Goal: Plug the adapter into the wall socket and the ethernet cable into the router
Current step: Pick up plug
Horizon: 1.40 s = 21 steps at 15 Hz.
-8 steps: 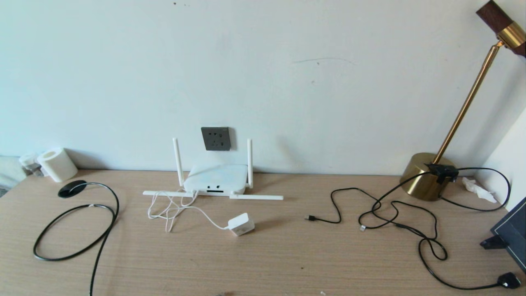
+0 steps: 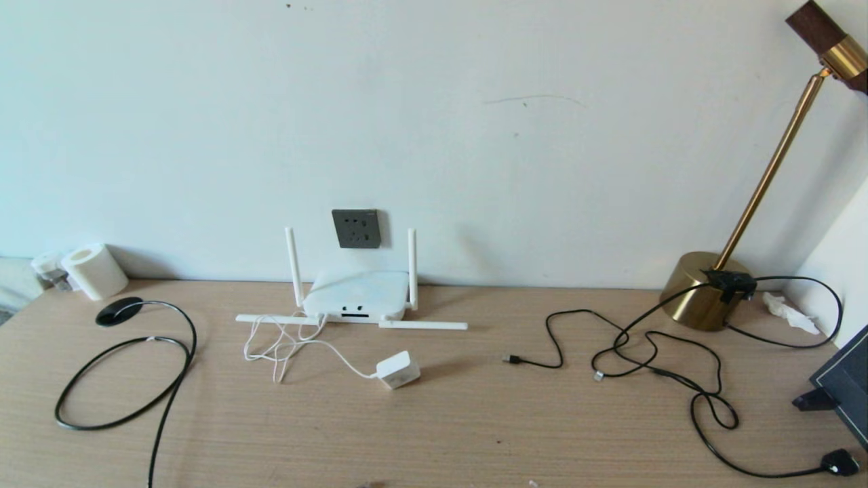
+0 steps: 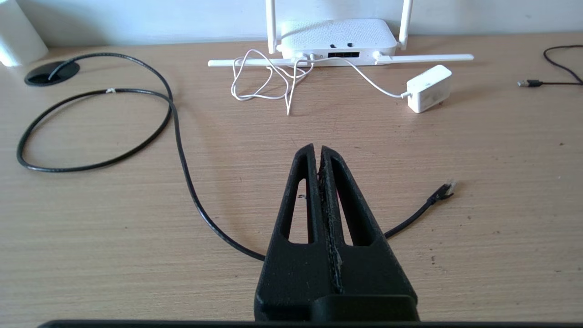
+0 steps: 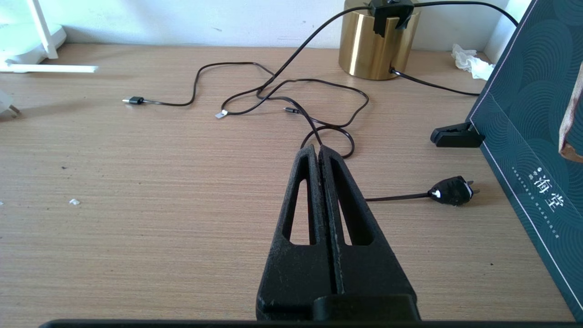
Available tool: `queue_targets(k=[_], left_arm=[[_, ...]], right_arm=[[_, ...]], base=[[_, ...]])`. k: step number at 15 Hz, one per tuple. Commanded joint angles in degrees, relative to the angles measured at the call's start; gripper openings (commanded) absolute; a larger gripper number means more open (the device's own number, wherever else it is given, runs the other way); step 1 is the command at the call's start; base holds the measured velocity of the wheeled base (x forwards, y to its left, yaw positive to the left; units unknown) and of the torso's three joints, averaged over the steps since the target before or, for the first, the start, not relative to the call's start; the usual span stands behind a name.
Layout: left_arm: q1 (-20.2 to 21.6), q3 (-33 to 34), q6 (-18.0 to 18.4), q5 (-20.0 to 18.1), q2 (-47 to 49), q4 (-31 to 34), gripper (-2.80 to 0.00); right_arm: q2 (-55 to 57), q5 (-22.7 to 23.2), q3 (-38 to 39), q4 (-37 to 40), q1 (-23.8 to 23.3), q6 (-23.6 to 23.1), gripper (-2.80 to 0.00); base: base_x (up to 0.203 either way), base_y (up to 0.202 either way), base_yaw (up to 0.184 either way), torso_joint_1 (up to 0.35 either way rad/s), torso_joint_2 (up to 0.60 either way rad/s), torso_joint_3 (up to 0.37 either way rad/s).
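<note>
The white adapter lies on the desk in front of the router, joined to it by a tangled thin white cord. On the wall just above the router sits the dark grey wall socket. The black ethernet cable loops at the desk's left; its plug end lies loose near my left gripper, which is shut and empty above the near desk. My right gripper is shut and empty too, hovering over the near right side. Neither gripper shows in the head view.
A brass lamp stands at the back right with thin black cables and a black mains plug spread before it. A dark teal box leans at the far right. A paper roll and cable grommet sit at the left.
</note>
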Motion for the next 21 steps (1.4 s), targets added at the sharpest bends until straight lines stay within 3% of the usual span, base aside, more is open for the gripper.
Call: queue_targets(k=[1, 3, 6, 8, 12, 14, 16, 19, 21], left_arm=[[0.00, 0.02, 0.84, -0.04, 0.00, 0.00, -2.80], [0.00, 0.02, 3.32, -0.44, 0.00, 0.26, -2.80], [0.00, -0.56, 3.48, -1.18, 0.00, -1.03, -2.80], [0.00, -4.52, 3.64, -3.23, 0.08, -0.92, -2.80], [-0.30, -14.49, 4.65, -12.40, 9.52, 2.18, -2.80], [-2.07, -16.83, 4.69, -24.00, 15.23, 2.40, -2.80], [-5.97, -19.16, 4.44, -31.15, 20.81, 2.49, -2.80], [-14.73, -24.37, 3.21, -34.58, 31.83, 2.36, -2.80], [-17.67, -28.56, 2.02, -35.09, 40.73, 2.29, -2.80]], right_arm=[[0.00, -0.01, 0.00, -0.02, 0.01, 0.01, -2.80], [0.00, -0.01, 0.00, -0.02, 0.01, 0.01, -2.80], [0.09, -0.01, 0.00, -0.02, 0.01, 0.09, -2.80], [0.09, 0.01, 0.00, -0.02, 0.01, 0.09, -2.80], [0.09, 0.08, 0.00, -0.02, 0.01, 0.09, -2.80], [0.04, 0.08, 0.00, -0.02, 0.01, 0.05, -2.80], [0.08, 0.08, 0.00, -0.02, 0.01, 0.09, -2.80], [0.00, 0.08, 0.00, -0.02, 0.01, 0.05, -2.80], [0.00, -0.01, 0.00, -0.02, 0.01, 0.09, -2.80]], base=[[0.000, 0.000, 0.000, 0.000, 0.00, 0.000], [0.000, 0.000, 0.000, 0.000, 0.00, 0.000], [0.000, 0.000, 0.000, 0.000, 0.00, 0.000], [0.000, 0.000, 0.000, 0.000, 0.00, 0.000], [0.000, 0.000, 0.000, 0.000, 0.00, 0.000], [0.000, 0.000, 0.000, 0.000, 0.00, 0.000], [0.000, 0.000, 0.000, 0.000, 0.00, 0.000], [0.000, 0.000, 0.000, 0.000, 0.00, 0.000], [0.000, 0.000, 0.000, 0.000, 0.00, 0.000]])
